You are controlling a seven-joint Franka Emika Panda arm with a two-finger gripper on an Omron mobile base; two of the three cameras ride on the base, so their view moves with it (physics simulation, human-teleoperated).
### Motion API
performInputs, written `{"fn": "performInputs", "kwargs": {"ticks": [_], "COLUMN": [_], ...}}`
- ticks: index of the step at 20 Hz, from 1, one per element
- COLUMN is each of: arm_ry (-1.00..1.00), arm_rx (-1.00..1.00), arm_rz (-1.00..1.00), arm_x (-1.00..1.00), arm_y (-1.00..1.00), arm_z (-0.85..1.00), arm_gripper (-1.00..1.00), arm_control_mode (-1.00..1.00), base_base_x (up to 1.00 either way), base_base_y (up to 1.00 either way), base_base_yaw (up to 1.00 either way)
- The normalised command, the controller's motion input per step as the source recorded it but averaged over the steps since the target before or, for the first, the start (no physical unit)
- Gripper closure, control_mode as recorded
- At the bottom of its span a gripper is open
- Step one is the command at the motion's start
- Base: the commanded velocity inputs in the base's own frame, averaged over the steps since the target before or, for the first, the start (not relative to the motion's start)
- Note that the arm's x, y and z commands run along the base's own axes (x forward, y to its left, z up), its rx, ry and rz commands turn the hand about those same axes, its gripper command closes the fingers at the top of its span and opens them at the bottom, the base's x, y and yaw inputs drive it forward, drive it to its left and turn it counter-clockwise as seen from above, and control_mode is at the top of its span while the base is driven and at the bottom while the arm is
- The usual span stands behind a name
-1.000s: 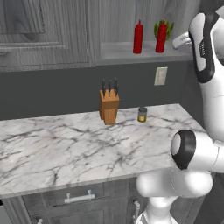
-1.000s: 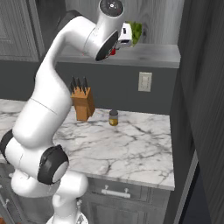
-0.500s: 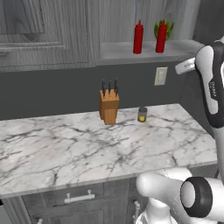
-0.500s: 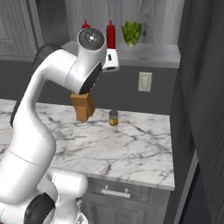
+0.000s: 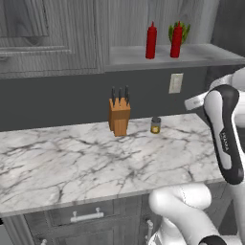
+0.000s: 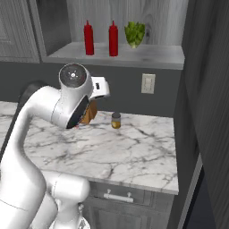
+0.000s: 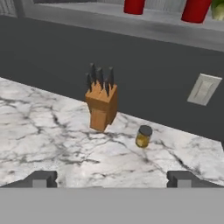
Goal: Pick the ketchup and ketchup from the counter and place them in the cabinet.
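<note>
Two red ketchup bottles stand upright side by side on the cabinet's pale shelf board (image 5: 139, 56), one to the left (image 5: 151, 40) and one to the right (image 5: 176, 40). The right base view shows the same pair, left bottle (image 6: 89, 38) and right bottle (image 6: 113, 39), on that shelf board (image 6: 150, 56). In the hand view only their red bases appear at the top edge, one (image 7: 134, 5) and the other (image 7: 195, 9). My gripper (image 7: 112, 179) is open and empty, about level with the shelf and back from it, over the marble counter (image 7: 39, 127).
A wooden knife block (image 5: 119, 115) and a small yellow-brown jar (image 5: 155, 125) stand at the counter's back, by the dark wall. A wall outlet (image 5: 175, 83) is above the jar. A green leafy thing (image 6: 135, 33) sits on the shelf right of the bottles. Dark drawers (image 6: 120, 197) run below the counter.
My arm has come down and back from the shelf, still well above the counter. Both ketchup bottles stay on the shelf, unmoved.
</note>
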Motion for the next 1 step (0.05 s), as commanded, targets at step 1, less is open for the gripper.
{"fn": "performInputs", "kwargs": {"ticks": [1], "arm_ry": [0.06], "arm_rx": [-0.01], "arm_rz": [0.0], "arm_x": [-0.18], "arm_y": [0.16], "arm_z": [-0.59], "arm_gripper": [-1.0], "arm_control_mode": [-1.0], "base_base_x": [0.0], "base_base_y": [0.0], "base_base_yaw": [0.0]}}
